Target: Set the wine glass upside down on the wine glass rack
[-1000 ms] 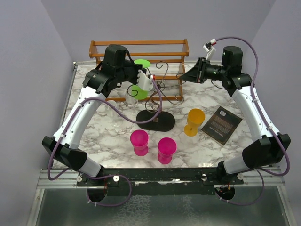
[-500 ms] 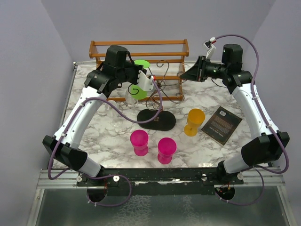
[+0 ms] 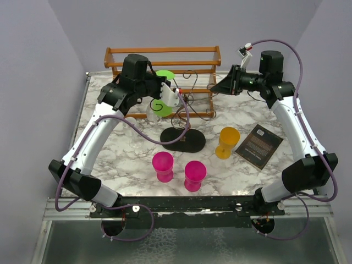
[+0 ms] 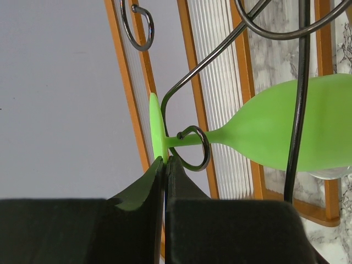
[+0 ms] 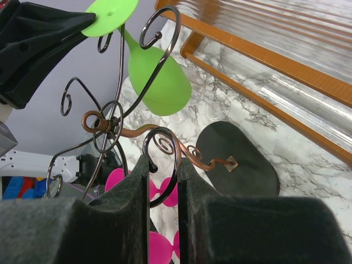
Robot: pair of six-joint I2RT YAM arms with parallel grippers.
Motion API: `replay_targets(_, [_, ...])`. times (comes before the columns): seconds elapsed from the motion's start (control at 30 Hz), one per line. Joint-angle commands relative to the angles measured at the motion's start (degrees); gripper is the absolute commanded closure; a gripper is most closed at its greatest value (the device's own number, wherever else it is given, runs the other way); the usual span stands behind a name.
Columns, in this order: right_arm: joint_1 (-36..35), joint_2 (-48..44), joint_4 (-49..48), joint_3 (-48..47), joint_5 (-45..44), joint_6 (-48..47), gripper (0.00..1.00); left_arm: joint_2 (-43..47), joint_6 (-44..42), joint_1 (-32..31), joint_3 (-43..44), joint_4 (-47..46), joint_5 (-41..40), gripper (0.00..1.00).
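Observation:
The green wine glass (image 3: pixel 161 105) hangs bowl down, its stem through a scroll loop of the dark wire rack (image 3: pixel 183 141). My left gripper (image 3: pixel 164 81) is shut on the edge of the glass's flat foot (image 4: pixel 157 124). In the left wrist view the gripper (image 4: pixel 166 160) pinches the foot, and the stem sits in a wire ring (image 4: pixel 193 148). My right gripper (image 3: pixel 215 88) is shut on a curled scroll arm (image 5: pixel 165 146) of the rack. The right wrist view shows that gripper (image 5: pixel 164 160), the glass (image 5: pixel 157 74) and the rack's black oval base (image 5: pixel 242 159).
The orange-brown wooden shelf (image 3: pixel 162 55) stands right behind the rack. Two pink cups (image 3: pixel 163 166) (image 3: pixel 194 175) and an orange cup (image 3: pixel 227 142) stand in front. A dark card (image 3: pixel 259 145) lies at the right. Clear glasses (image 5: pixel 214 107) stand below the green glass.

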State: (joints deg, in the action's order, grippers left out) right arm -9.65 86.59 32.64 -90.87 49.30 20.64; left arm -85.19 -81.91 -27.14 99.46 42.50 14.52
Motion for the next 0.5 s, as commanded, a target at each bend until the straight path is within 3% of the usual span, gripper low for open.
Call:
replay_targets(0.0, [0.60,0.86,-2.69,-3.05,-4.95,-8.19,0.92,2.24,1.93,0.15,-0.68,0.59,-1.32,1.00])
replay_targets(0.47, [0.60,2.28,-1.82,-4.30,-6.33,-7.98,0.91,4.11,4.77,0.15,-1.37,1.84,-0.21,1.00])
